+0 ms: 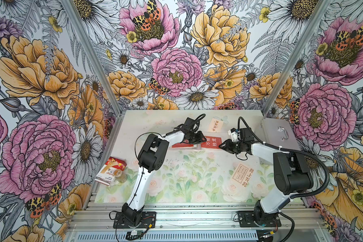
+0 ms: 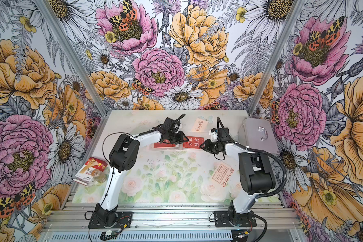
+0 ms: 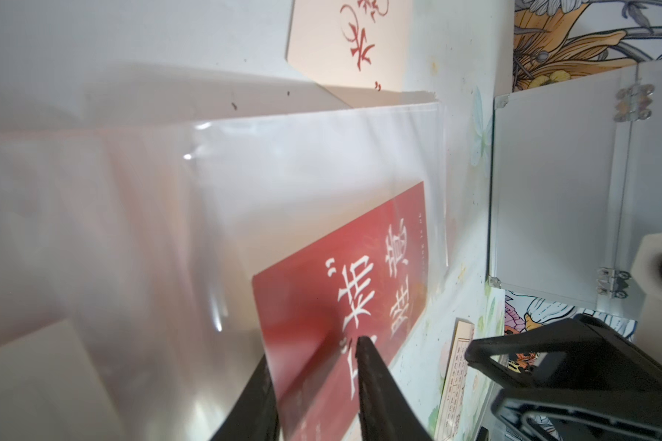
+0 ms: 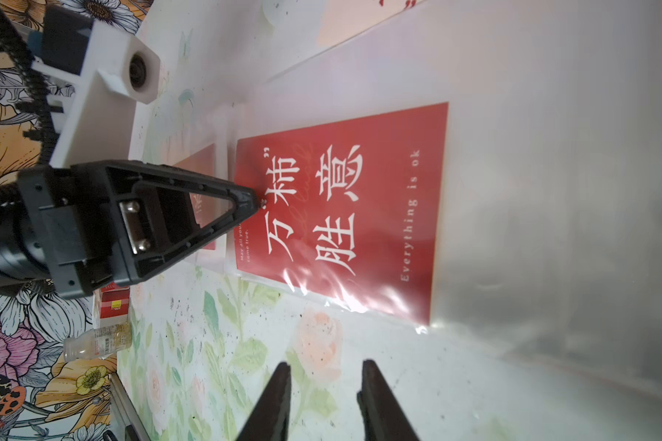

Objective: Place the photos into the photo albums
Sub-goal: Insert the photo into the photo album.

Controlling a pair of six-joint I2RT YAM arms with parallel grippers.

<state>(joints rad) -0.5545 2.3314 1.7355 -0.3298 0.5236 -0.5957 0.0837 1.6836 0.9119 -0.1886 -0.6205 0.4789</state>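
- Seating the red card (image 4: 344,214) in its clear sleeve looked like the step in hand. The card lay under film on a page of the photo album (image 4: 513,152), directly ahead of both sets of fingertips.
- The left gripper (image 3: 313,349) had its jaws apart with a plain gap, and the card's near corner showed in that gap. Its tip met the card close to the album's fold. I could not tell whether it pressed on top of the film or sat inside the sleeve mouth.
- The right gripper (image 4: 325,364) was parted too and empty, hanging over the table mat (image 1: 187,178) just short of the page's outer edge.
- To do this well, I judged, the left tip should push low and flat along the page so the thin card slid rather than buckled. The right one could come down on the outer film edge to stop the light booklet skidding.
- Edges to watch: the film was wrinkled at the card corner nearest the right fingertips and could catch there, and the fold lay right at the left tip.
- Room: bare mat lay beneath and behind the right fingertips. The silver case (image 1: 270,130) stood close behind the right wrist, so backing off had little slack.
- A cream card (image 1: 216,123) lay just beyond the album. A second cream card (image 1: 242,175) lay back beside the right forearm. Both were clear of either gripper.
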